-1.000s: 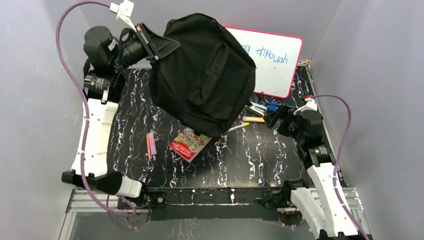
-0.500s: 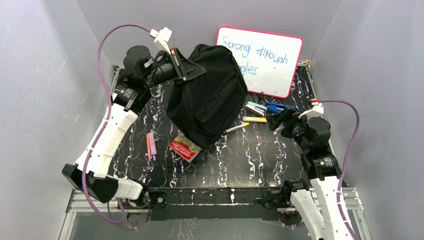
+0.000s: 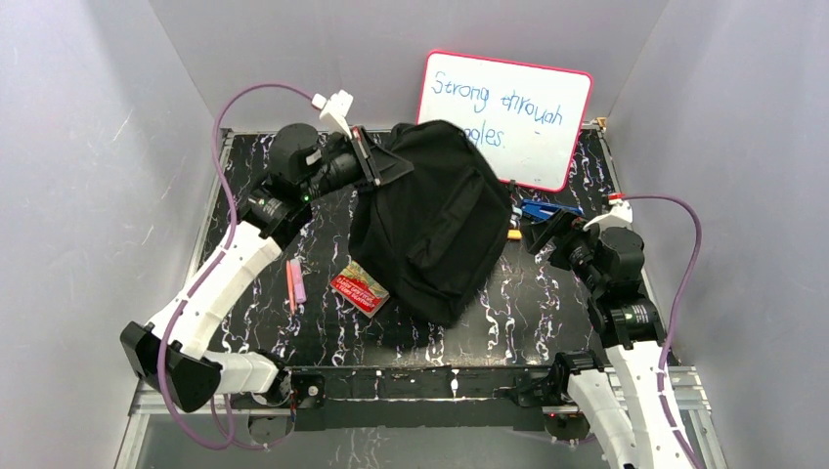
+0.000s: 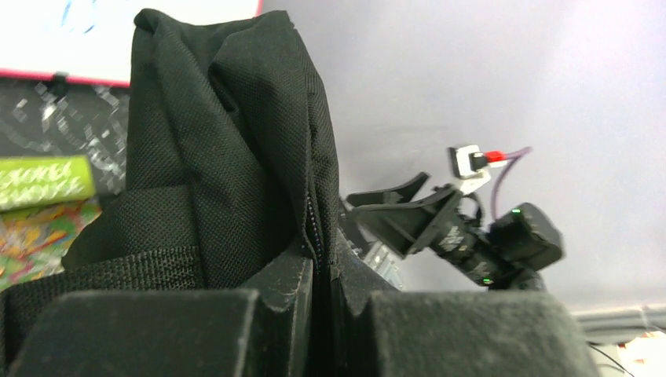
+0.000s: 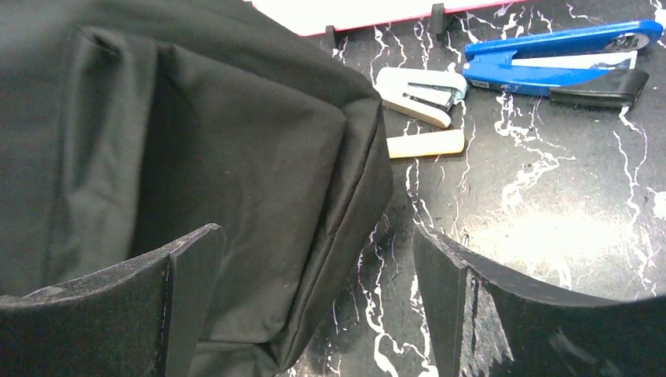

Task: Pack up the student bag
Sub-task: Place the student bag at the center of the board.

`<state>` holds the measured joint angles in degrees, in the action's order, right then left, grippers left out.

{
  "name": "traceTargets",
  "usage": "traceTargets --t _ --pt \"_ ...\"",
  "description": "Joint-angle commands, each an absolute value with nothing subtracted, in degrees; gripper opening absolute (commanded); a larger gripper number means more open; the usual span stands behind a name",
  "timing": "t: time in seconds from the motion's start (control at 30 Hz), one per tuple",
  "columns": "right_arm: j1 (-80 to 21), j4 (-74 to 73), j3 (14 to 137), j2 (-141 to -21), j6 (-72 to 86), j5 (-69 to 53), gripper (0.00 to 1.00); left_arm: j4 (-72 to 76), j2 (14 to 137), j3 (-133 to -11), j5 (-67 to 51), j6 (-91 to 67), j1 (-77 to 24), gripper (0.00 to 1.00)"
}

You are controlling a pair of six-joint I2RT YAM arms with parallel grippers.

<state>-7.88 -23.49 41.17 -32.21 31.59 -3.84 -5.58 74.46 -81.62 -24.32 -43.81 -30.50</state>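
Two pens [image 3: 295,283] and a red booklet [image 3: 358,288] on the bench [image 3: 547,313] at left. Centre: student bag [image 3: 435,230], slumped, top edge pinched in the left jaws, whiteboard [image 3: 508,117] behind. Right: blue stapler [image 5: 558,59] and white stapler [image 5: 420,86] beyond wide-spread right jaws, just beside the bag.

The student bag [image 3: 435,230] sits mid-counter [image 3: 528,313], in front of the whiteboard [image 3: 508,117] standing along the far edge. The left gripper [image 3: 384,161] is clamped on the bag's far-left upper edge. A book [image 3: 359,288] lies against the bag's near-left side, with two pens [image 3: 295,283] further left, apart from it. Just right of the bag is the right gripper [image 3: 541,233], jaws apart. Beyond it, beside the bag, lie a marker [image 5: 426,144], a small stapler [image 5: 420,85] behind that, and a larger stapler [image 5: 550,59] to their right.
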Motion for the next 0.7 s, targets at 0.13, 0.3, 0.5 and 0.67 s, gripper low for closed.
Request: traceTargets --t 0.13,0.3,0.5,0.67 --pt "-7.6 -20.8 37.6 -34.8 35.3 -6.8 0.99 -1.2 64.6 -65.2 -10.5 -40.6 -30.3 0.0" --pt "-7.6 -16.0 31.1 -37.6 41.9 -13.7 0.99 -3.1 62.7 -58.6 -7.9 -38.2 -30.4 0.0" --pt "-8.5 -5.4 21.9 -41.5 48.7 -19.7 0.97 -7.1 61.0 -56.3 -4.1 -35.0 -30.3 0.0" --pt "-10.7 -2.1 20.7 -47.9 47.9 -18.3 0.97 -8.8 60.5 -54.6 -3.7 -33.5 -30.4 0.0"
